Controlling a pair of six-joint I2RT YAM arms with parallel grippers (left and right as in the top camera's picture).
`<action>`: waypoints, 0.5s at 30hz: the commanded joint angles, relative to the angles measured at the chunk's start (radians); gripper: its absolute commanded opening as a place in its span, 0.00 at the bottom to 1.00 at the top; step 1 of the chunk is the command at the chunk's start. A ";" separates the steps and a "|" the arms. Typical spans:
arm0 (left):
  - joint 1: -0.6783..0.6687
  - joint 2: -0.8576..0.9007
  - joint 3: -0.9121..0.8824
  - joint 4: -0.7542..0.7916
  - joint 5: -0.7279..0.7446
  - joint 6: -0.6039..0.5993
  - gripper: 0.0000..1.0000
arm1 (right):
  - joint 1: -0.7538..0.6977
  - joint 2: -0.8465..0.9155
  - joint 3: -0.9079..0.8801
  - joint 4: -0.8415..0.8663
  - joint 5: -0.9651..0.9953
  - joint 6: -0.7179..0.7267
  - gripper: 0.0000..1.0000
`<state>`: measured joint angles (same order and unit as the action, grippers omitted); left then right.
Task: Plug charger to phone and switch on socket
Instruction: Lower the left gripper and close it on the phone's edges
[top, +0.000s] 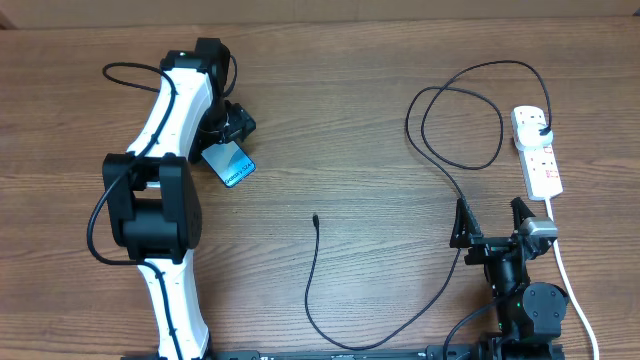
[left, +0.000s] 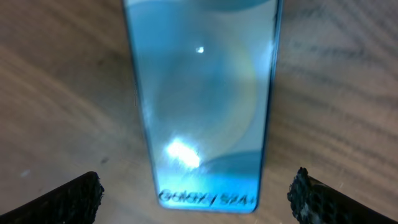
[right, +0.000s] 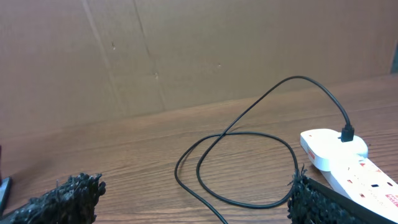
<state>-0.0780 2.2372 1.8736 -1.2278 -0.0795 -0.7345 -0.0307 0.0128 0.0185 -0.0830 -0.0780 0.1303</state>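
Your phone (top: 229, 163) lies flat on the worktop (top: 350, 120), in the far half toward the left edge, screen up and turned at a slant. The left arm (top: 165, 120) reaches over it. In its wrist view the left jaws stand apart, one on each side of the phone's (left: 202, 112) lettered end, and neither touches it.

The charger (top: 312, 270) is already plugged into the far end of the socket (top: 537, 150), which lies along the right edge. Its cable loops beside the socket and sweeps toward the near edge. The small tip lies loose near the middle of the worktop, well apart from the phone.

Your right jaws are spread wide near the near-right corner, holding nothing. The socket (right: 348, 165) and the cable loop (right: 249, 115) lie ahead of them.
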 joint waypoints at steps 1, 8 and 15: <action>-0.001 0.026 0.018 0.040 0.004 -0.023 1.00 | 0.005 -0.010 -0.011 0.003 0.006 -0.004 1.00; -0.001 0.026 0.018 0.058 0.030 -0.170 1.00 | 0.005 -0.010 -0.011 0.003 0.007 -0.004 1.00; -0.001 0.026 0.018 0.067 0.054 -0.193 1.00 | 0.005 -0.010 -0.011 0.003 0.007 -0.004 1.00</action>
<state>-0.0780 2.2482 1.8736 -1.1591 -0.0387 -0.9005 -0.0307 0.0128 0.0185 -0.0834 -0.0776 0.1299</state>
